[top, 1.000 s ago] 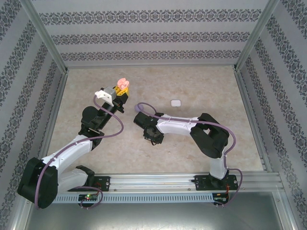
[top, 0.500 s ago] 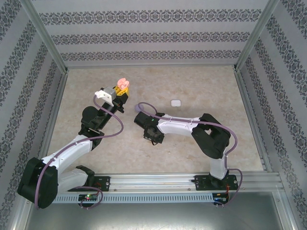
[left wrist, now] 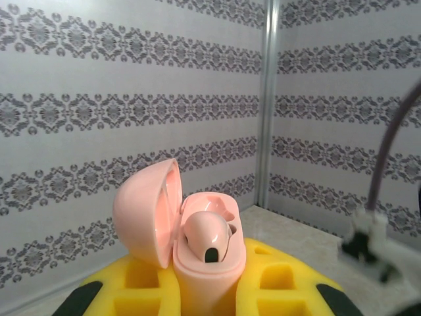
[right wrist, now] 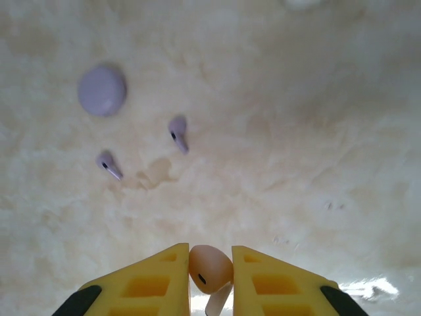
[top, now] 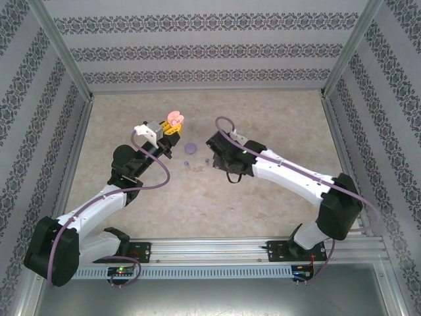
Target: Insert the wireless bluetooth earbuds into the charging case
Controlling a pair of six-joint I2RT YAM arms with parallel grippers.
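My left gripper (top: 170, 127) is shut on the open pink charging case (left wrist: 204, 276), held upright with its lid (left wrist: 141, 210) swung left. One pinkish earbud (left wrist: 207, 237) sits in the case. My right gripper (right wrist: 209, 255) hovers above the table, shut on the other pinkish earbud (right wrist: 212, 264), whose stem points down between the yellow fingers (right wrist: 151, 283). In the top view the right gripper (top: 227, 163) is right of the pink case (top: 174, 117). Two purplish earbuds (right wrist: 177, 131) (right wrist: 108, 163) lie loose on the table beside a closed purple case (right wrist: 102, 89).
The purple case (top: 191, 148) and the loose purplish earbuds (top: 188, 164) lie on the table between the two grippers. A white object (right wrist: 299, 2) shows at the top edge of the right wrist view. Patterned walls enclose the beige table (top: 276, 112).
The right arm has swung up and to the right from the table's centre, uncovering the purple case and two purplish earbuds. The left gripper shifted slightly right with the pink case.
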